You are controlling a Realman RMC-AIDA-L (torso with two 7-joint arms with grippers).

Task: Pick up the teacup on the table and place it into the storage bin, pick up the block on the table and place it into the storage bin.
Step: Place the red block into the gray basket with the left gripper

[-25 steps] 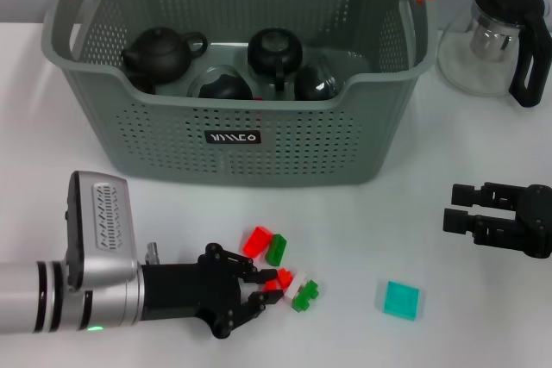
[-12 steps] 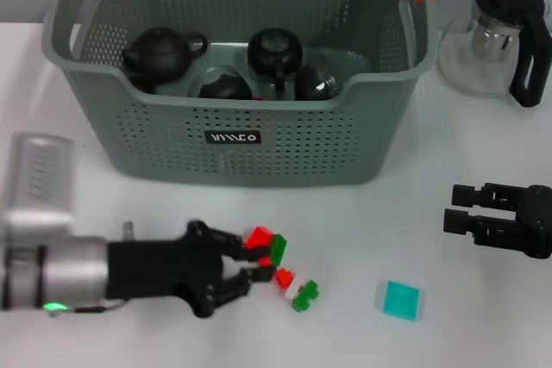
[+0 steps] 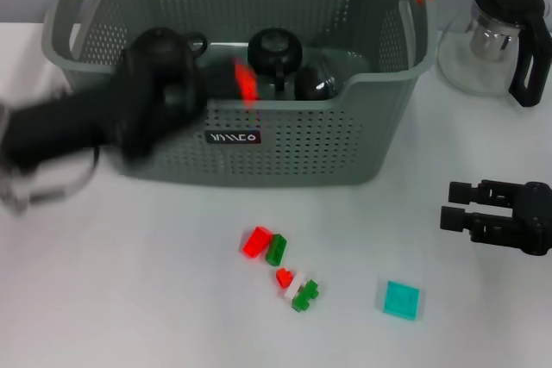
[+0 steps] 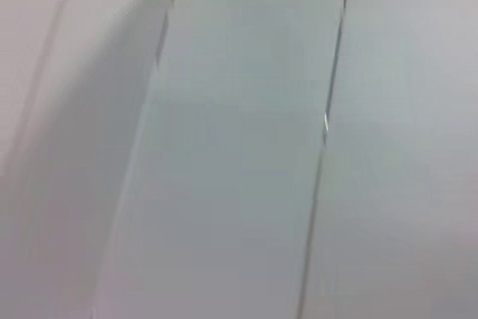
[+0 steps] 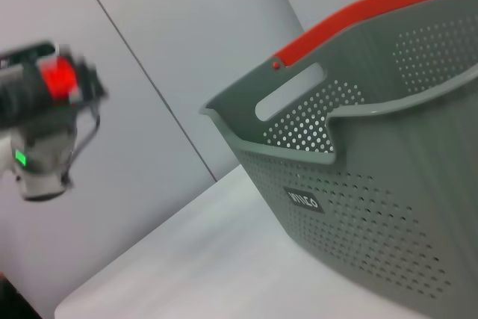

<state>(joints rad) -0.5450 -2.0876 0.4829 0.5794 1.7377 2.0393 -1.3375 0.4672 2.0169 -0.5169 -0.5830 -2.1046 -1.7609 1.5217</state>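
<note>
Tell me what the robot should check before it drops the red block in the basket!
1. Red block held by the left gripper: ok, red shows at its tip in the head view and the right wrist view.
2. Block over the storage bin: cannot tell, it sits at the front wall's rim and the arm is blurred.
3. Room in the bin: ok, though dark teapots fill the middle.
4. Right gripper out of the way: ok, it is over the table to the bin's right.
5. Other blocks left on the table: not ok, several remain.
</note>
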